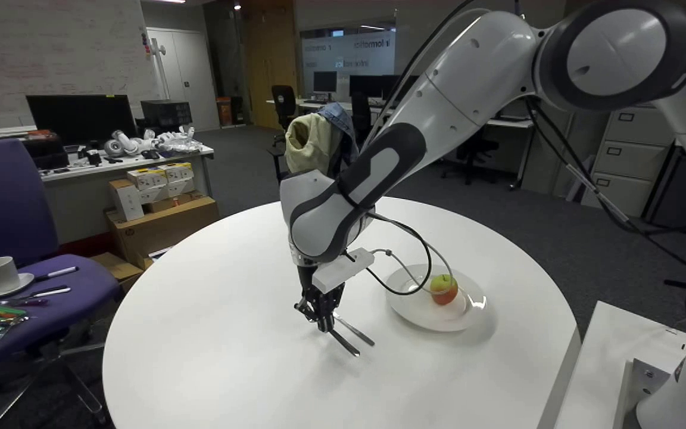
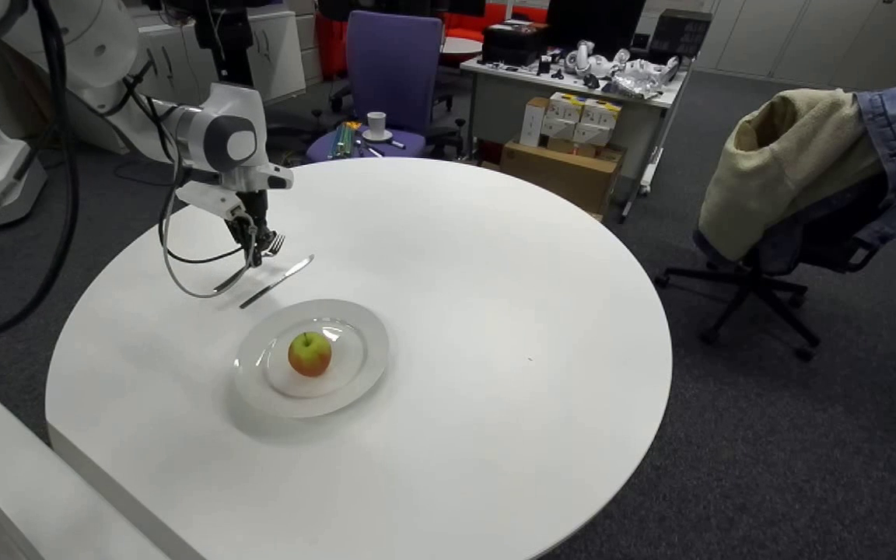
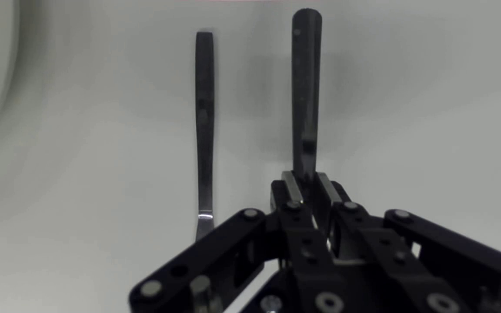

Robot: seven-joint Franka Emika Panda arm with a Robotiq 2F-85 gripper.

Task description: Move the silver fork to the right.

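Observation:
The silver fork shows its dark handle (image 3: 306, 87) in the wrist view, pointing away from my jaws. My gripper (image 3: 306, 180) is shut on the fork, with a finger on each side of its handle. In an exterior view the fork's tines (image 2: 277, 244) stick out beyond my gripper (image 2: 255, 260) on one side and its handle comes out on the other. In an exterior view the fork handle (image 1: 344, 344) runs from below my gripper (image 1: 324, 326). The fork appears slightly raised; its shadows in the wrist view are soft and spread. The fork's middle is hidden by my fingers.
A silver knife (image 3: 205, 121) lies beside the fork, roughly parallel, also seen in both exterior views (image 1: 355, 330) (image 2: 278, 281). A white plate (image 2: 370, 342) with an apple (image 2: 309, 354) stands near the knife on the round white table (image 2: 495, 311). Cables hang from my arm.

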